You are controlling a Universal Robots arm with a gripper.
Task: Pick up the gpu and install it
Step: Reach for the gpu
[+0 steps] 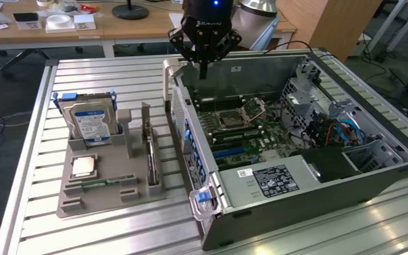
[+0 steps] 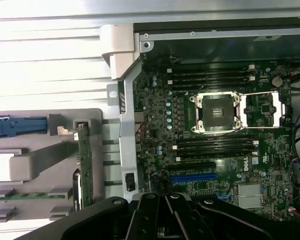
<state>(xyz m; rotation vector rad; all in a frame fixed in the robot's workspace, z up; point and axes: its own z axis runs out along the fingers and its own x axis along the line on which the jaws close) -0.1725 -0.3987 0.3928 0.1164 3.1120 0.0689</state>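
There's just one gpu (image 1: 149, 154), edge-on along the case-side edge of the grey holder (image 1: 83, 204) so its face is hidden, and one gripper (image 1: 204, 73), pinched closed and empty, over a corner of the open case (image 1: 310, 207).

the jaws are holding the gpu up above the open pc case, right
Not quite. The jaws are above the open pc case, but they are shut on nothing. The gpu stands on edge in the grey holder beside the case, next to the hard drive. The exterior view shows this.
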